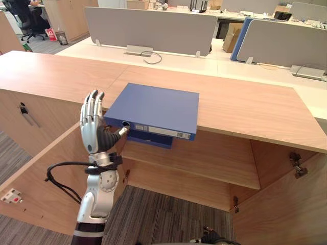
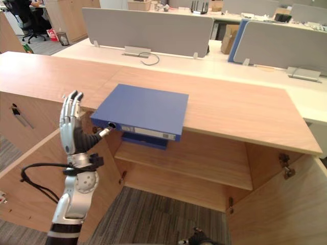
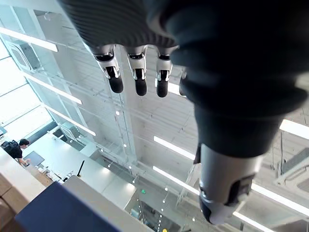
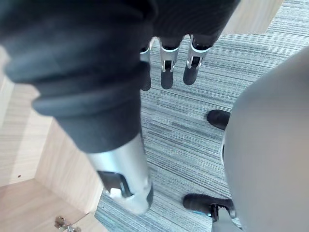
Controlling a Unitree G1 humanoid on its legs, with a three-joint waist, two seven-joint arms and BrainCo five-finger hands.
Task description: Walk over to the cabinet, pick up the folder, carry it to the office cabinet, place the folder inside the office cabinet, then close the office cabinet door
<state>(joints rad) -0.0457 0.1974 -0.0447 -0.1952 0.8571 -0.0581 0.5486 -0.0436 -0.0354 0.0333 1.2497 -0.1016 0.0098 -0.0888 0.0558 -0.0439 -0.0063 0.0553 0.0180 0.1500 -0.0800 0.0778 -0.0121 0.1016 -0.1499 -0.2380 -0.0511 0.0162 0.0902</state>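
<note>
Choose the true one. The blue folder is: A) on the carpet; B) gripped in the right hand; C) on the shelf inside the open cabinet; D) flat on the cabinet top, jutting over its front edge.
D: the blue folder lies flat on the cabinet top, its spine past the front edge, with the left hand open beside it.

Both eye views look down from the head onto one shared worktop [image 1: 245, 102] and cabinet [image 1: 204, 163]. Left wrist view faces the ceiling [image 3: 145, 125] past the left hand [image 3: 139, 79]; right wrist view faces the floor [image 4: 183, 145], close.
</note>
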